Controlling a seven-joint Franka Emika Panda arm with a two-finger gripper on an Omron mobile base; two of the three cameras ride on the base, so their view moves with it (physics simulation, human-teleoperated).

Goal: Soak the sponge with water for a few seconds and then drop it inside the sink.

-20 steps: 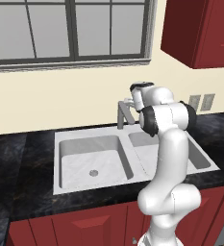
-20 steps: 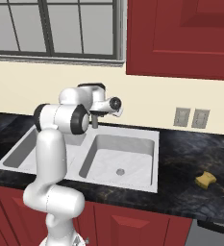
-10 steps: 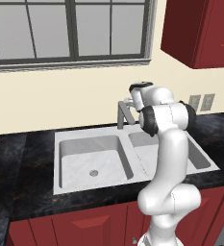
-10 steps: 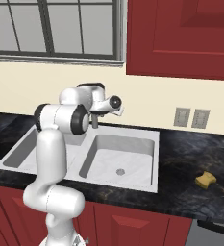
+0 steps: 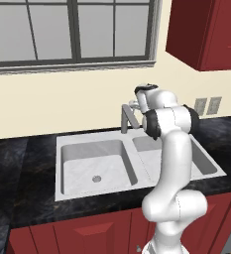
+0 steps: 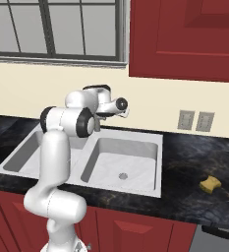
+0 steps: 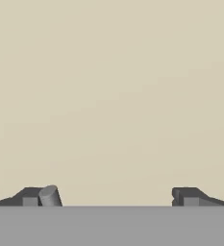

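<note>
At tap, jaws wide, empty — tips cut off, sponge on counter.

The dark marbled counter carries the sponge, right of the sink.

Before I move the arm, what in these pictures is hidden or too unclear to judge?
- Tap: partly behind the arm in the left base view; whether a finger touches it is unclear.
- Sponge: tiny in the right base view, no detail.
- Hand view: one finger with a grey stub beside it, unidentifiable.
</note>
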